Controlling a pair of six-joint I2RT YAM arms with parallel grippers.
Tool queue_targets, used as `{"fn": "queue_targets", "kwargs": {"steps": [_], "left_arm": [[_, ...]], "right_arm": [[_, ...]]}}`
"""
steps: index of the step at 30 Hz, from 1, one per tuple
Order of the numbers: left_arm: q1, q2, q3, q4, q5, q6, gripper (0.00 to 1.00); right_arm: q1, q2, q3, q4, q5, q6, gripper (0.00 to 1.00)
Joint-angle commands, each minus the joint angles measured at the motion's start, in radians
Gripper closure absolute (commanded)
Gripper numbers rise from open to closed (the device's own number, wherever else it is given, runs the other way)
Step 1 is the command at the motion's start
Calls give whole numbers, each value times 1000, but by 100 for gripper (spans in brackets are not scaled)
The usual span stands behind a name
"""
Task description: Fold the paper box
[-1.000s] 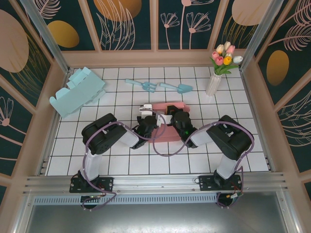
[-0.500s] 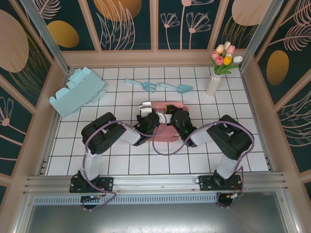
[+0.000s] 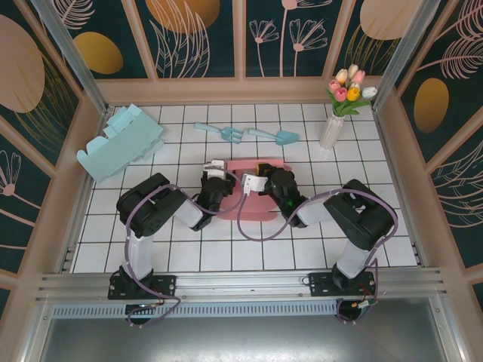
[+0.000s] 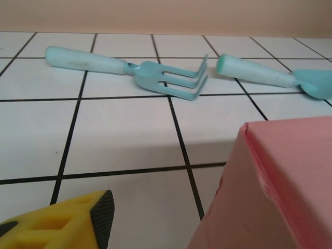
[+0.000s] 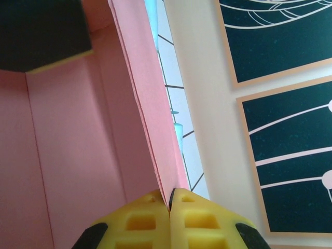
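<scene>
The pink paper box (image 3: 249, 197) lies mid-table between both arms, partly folded up. My right gripper (image 3: 262, 181) reaches over its far side. In the right wrist view its yellow fingertips (image 5: 155, 207) are pressed together, and the right gripper (image 5: 170, 201) is shut on the edge of an upright pink wall (image 5: 148, 114); the box's inside (image 5: 72, 155) spreads to the left. My left gripper (image 3: 212, 183) sits just off the box's left end, open and holding nothing. The left wrist view shows one yellow finger (image 4: 72, 223) at lower left and a box corner (image 4: 280, 187) at lower right.
A teal garden fork (image 3: 220, 133) (image 4: 155, 72) and a teal trowel (image 3: 275, 136) (image 4: 264, 73) lie behind the box. A light blue folded box (image 3: 121, 143) rests at the back left. A white vase of tulips (image 3: 333, 127) stands at the back right. Cage walls surround the table.
My left gripper has opened, let go of the pink box and drawn back to the left. The right gripper has stayed shut on the box wall.
</scene>
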Motion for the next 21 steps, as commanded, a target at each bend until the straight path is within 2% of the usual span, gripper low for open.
{"fn": "queue_targets", "kwargs": {"steps": [1,8,14,21], "left_arm": [[56,-20,-104,67,21,68,38],[57,-76,-303,363,162,44,34],[51,-32,-246,326,176,27,34],[19,-29,-230,391,201,14,34]], "right_arm": [[-33,25,-39,-269,33,70,100],[-31,35,-21,-295,32,83,100],[-16,37,-9,-314,33,88,100],[-13,47,0,-329,40,89,100]]}}
